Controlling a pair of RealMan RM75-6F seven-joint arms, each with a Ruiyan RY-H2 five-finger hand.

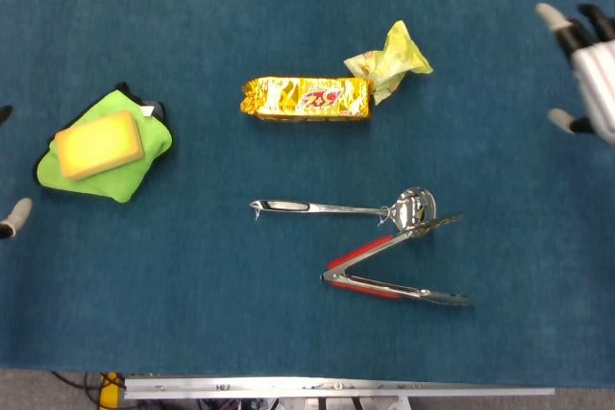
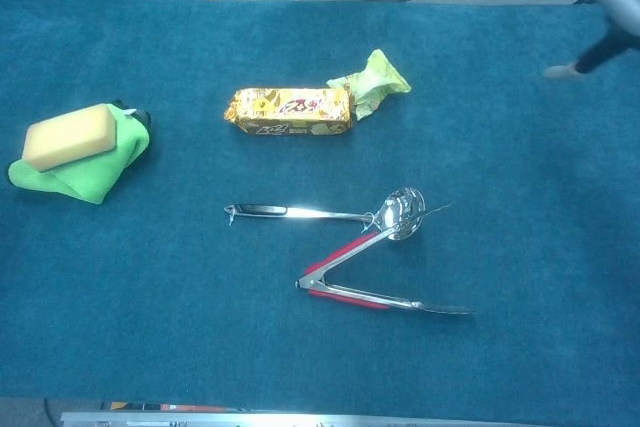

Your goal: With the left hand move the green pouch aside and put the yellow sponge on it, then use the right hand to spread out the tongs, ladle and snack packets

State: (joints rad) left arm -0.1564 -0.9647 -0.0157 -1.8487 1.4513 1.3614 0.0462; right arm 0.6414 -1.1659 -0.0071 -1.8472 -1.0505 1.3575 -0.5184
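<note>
The right hand (image 1: 588,74) is empty with fingers apart, far right of the ladle (image 1: 344,207), whose bowl touches one tip of the tongs (image 1: 394,271); both look stiff, slippery metal, best taken at the ladle handle or the red grips.

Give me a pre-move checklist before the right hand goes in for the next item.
1. Yellow sponge resting on green pouch: ok.
2. Right hand empty, fingers apart, clear of the items: ok.
3. Left hand out of the way at the table's far left edge: ok; its pose cannot be told.
4. Yellow snack packet separated from gold snack packet: not ok, they touch.
5. Ladle separated from tongs: not ok, a tong tip lies at the ladle's bowl.
</note>
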